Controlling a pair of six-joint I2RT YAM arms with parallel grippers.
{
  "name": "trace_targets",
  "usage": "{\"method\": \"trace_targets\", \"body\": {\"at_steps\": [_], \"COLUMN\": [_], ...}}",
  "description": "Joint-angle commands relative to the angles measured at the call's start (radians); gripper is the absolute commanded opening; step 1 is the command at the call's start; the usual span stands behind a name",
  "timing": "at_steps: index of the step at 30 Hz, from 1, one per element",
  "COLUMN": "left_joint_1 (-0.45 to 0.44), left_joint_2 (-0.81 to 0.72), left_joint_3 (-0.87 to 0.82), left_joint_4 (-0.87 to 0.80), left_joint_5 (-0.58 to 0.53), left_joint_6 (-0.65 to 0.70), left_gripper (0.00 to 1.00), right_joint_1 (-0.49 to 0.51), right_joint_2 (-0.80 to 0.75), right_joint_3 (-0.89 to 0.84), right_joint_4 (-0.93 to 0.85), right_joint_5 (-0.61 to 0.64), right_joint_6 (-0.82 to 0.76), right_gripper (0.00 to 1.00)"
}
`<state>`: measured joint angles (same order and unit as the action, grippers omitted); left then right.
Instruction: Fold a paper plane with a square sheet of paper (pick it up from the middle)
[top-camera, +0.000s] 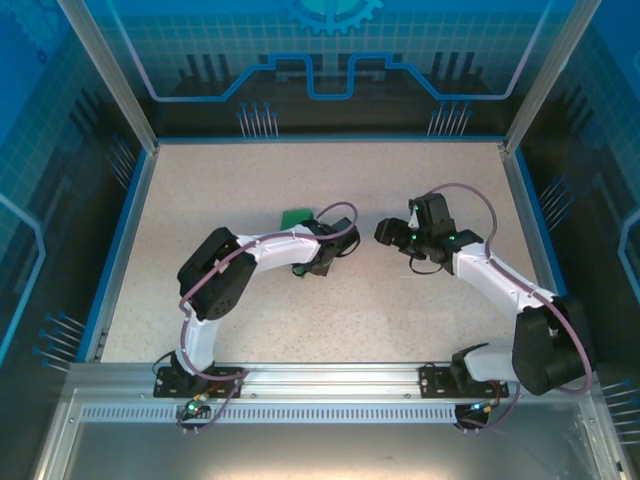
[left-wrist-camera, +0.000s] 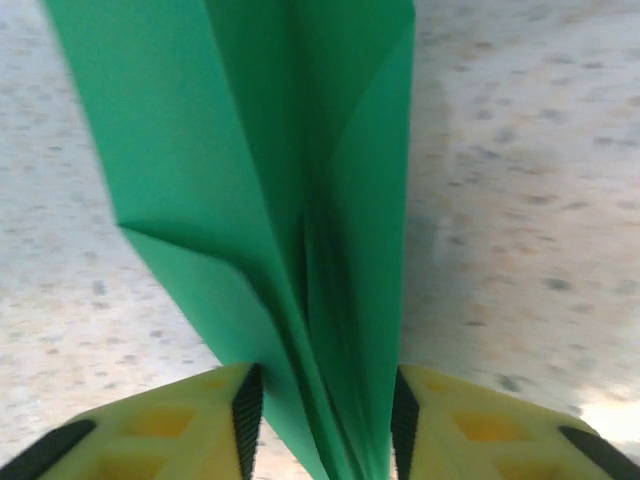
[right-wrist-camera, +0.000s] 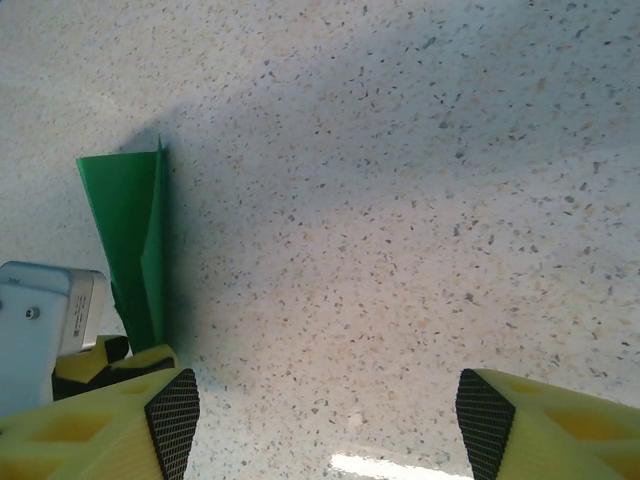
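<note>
Paper plane (left-wrist-camera: 290, 200), creased green, between released left end effector (left-wrist-camera: 324, 410); right end effector (right-wrist-camera: 325, 420) released.

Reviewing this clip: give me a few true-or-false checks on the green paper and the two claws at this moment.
1. The folded bright-green paper lies between the left claw's fingers. True.
2. The right claw grips the paper. False: its jaws stand open over the table, with the paper off to one side.
3. The paper is a flat, uncreased square. False: it shows creased, layered folds.
4. The table is pale and speckled. True.
</note>
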<state>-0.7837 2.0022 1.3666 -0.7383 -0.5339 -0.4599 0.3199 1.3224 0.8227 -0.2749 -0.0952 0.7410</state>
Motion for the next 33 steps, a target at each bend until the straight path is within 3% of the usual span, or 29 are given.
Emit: {"method": "trace_targets", "body": {"at_steps": [1,7,13,18,24,33], "left_joint_1": [0.000,0.070,0.232,0.376,0.527,0.572], "left_joint_2": [-0.097,-0.287,-0.477,-0.574,-0.634,-0.637], "left_joint_3": [-0.020,-0.129,-0.307,-0.422,-0.533,-0.577], "left_joint_4": [0.075,0.190,0.325,0.340,0.354,0.380], "left_joint_5": [0.186,0.392,0.593,0.600,0.602,0.614], "left_joint_6": [0.019,0.001,-0.069,-0.122,-0.176,-0.181], "left_gripper": [0.49,0.63,0.71,0.71,0.72,0.72], "right_joint_1": [-0.006,0.098,0.288,0.444,0.526,0.525], "right_joint_2": [0.022,0.109,0.266,0.491,0.711,0.827], "right_joint_3": [0.026,0.139,0.305,0.537,0.779,0.834], "right_joint_4": [-0.054,-0.099,-0.104,-0.173,-0.285,-0.346], "right_joint_5": [0.035,0.096,0.137,0.161,0.194,0.145], "right_joint_6": [-0.003,-0.063,-0.103,-0.142,-0.137,-0.141], "right_gripper": [0.72,0.70,0.66,0.60,0.53,0.43]}}
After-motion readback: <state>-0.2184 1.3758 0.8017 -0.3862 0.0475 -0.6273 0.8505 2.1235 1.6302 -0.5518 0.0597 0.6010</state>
